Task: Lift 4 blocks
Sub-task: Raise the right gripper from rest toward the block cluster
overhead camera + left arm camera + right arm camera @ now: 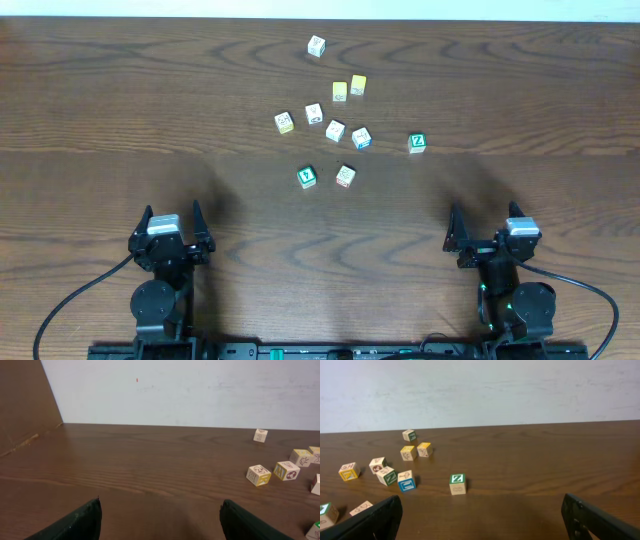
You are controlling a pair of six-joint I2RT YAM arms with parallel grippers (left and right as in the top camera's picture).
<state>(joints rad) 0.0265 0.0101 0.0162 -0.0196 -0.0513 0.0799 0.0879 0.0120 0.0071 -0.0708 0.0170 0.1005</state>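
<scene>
Left arm: folded back over its base at the near left of the overhead view, forearm pointing forward.
Left hand: well above the table and level, jaws spread wide, nothing between them.
Left fingers: dark, one at each lower corner of the left wrist view, with a broad gap between.
Right arm: folded back over its base at the near right, mirroring the left.
Right hand: well above the table and level, jaws fully apart, holding nothing.
Right fingers: dark, at the two lower corners of the right wrist view.
Spacing: the two hands sit level with each other, well apart.
</scene>
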